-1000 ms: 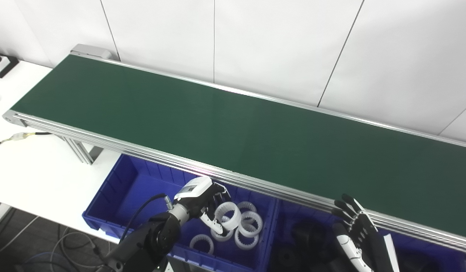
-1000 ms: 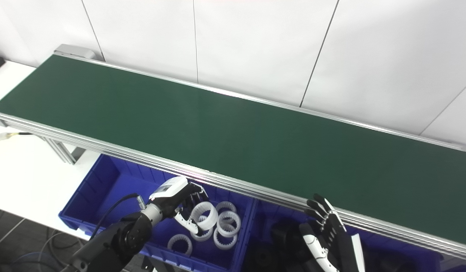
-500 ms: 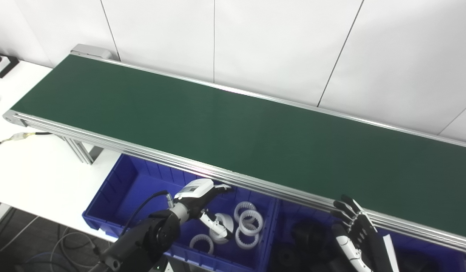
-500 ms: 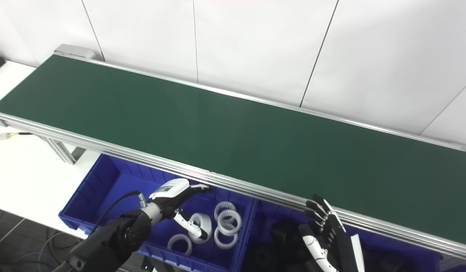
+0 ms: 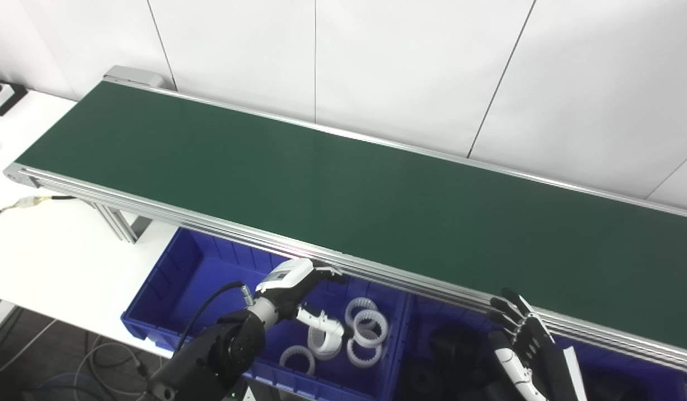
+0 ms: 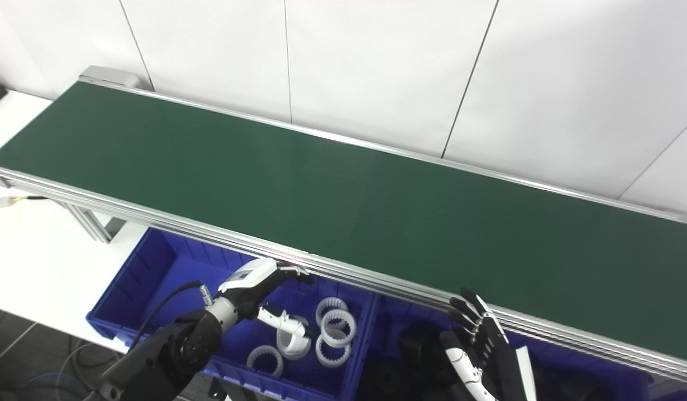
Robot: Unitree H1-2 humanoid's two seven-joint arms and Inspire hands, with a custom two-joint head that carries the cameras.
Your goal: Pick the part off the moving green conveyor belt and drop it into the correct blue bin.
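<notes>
The green conveyor belt (image 5: 343, 184) runs from upper left to lower right and carries no part. My left hand (image 5: 299, 287) is open over the left blue bin (image 5: 171, 278), its fingers spread toward the belt's near rail. Several white toothed rings (image 5: 367, 328) lie in that bin, one just below the hand's thumb (image 5: 324, 341). My right hand (image 5: 524, 345) is open and empty at the lower right, over the right blue bin (image 5: 432, 345), which holds dark parts.
The belt's aluminium rail (image 5: 377, 270) overhangs the far edges of both bins. A white table (image 5: 48, 245) lies to the left with a cable (image 5: 26, 201) on it. A white panelled wall stands behind the belt.
My left hand opened and let go of the white ring, which dropped into the left bin among the others. The hand then rose slightly. My right hand stayed in place.
</notes>
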